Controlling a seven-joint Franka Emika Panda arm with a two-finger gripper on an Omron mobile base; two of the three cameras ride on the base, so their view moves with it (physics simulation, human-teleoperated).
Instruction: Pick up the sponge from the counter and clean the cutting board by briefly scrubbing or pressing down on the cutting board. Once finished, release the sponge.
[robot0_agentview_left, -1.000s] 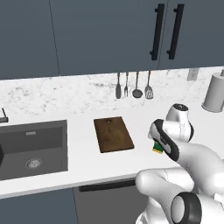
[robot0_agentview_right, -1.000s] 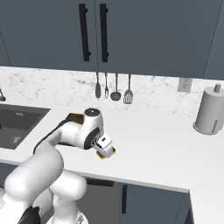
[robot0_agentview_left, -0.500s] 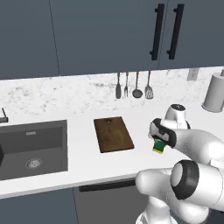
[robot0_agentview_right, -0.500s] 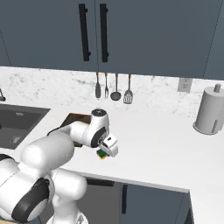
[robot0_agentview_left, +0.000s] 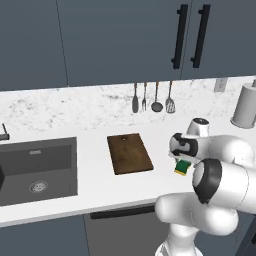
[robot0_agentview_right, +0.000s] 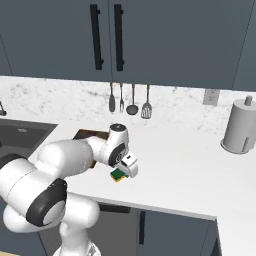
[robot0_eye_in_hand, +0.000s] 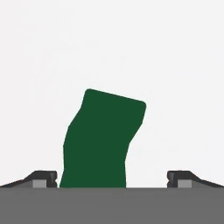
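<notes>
The sponge (robot0_agentview_left: 183, 168) lies green side up on the white counter (robot0_agentview_left: 95, 182), to the right of the dark brown cutting board (robot0_agentview_left: 130, 153). My gripper (robot0_agentview_left: 181, 159) hangs straight over the sponge, pointing down and open. In the hand view the sponge (robot0_eye_in_hand: 103, 140) stands between the two fingertips (robot0_eye_in_hand: 43, 178), near the left one and with a wide gap to the right one. From the right base view the sponge (robot0_agentview_right: 118, 175) peeks out under the gripper (robot0_agentview_right: 125, 170), and my arm hides most of the cutting board (robot0_agentview_right: 85, 134).
A dark inset sink (robot0_agentview_left: 35, 170) sits at the counter's left. Several utensils (robot0_agentview_left: 152, 97) hang on the backsplash behind the board. A paper towel roll (robot0_agentview_right: 240, 126) stands at the back right. Dark cabinets hang overhead.
The hand has shifted a little to the right in the right base view and the arm's elbow has swung up. The jaws have stayed open and the sponge has not moved.
</notes>
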